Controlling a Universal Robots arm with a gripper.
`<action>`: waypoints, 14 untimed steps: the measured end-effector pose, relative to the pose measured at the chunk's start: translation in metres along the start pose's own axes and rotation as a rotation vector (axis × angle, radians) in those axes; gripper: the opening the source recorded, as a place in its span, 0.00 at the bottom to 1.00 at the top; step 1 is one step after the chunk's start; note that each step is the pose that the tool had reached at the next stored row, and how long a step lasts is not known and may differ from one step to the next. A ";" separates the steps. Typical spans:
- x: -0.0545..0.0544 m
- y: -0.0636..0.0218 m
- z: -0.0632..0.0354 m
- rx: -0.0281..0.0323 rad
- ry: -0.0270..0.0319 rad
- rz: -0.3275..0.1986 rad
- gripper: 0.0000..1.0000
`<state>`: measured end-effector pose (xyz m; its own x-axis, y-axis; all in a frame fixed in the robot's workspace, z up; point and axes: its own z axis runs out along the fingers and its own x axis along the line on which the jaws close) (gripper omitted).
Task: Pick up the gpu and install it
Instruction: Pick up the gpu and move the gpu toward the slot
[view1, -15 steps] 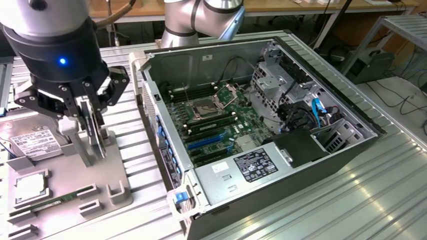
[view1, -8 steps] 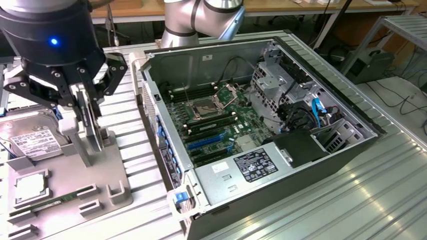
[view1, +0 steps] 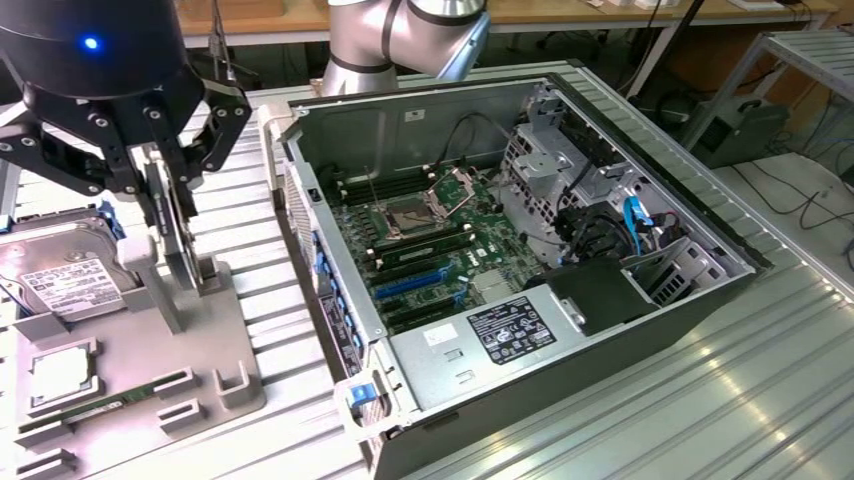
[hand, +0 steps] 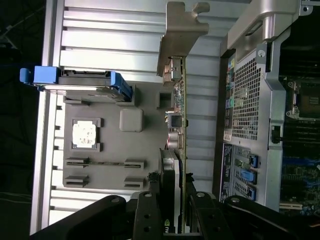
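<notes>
Above tray (hand: 110, 145), gpu (hand: 178, 120) vertical, bracket (hand: 181, 30) at far end

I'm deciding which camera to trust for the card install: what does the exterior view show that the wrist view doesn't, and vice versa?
Exterior view adds the depth of the open case: its drive bays and a blue cable, plus the arm's grey column. Wrist view adds the ports along the gpu bracket edge and the outer face of the case's rear panel. Both share the gripper shut on the gpu over the grey fixture, and the hard drive on that fixture.
</notes>
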<state>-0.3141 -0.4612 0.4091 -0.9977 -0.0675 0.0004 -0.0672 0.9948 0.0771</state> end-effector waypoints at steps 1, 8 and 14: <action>0.000 0.0000 -0.0001 0.0005 -0.0002 0.000 0.28; 0.000 0.0001 -0.0003 0.0313 0.0005 0.000 0.28; 0.000 0.0007 -0.0033 0.0360 -0.0291 0.001 0.28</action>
<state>-0.3146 -0.4608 0.4125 -0.9975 -0.0643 -0.0285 -0.0655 0.9970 0.0412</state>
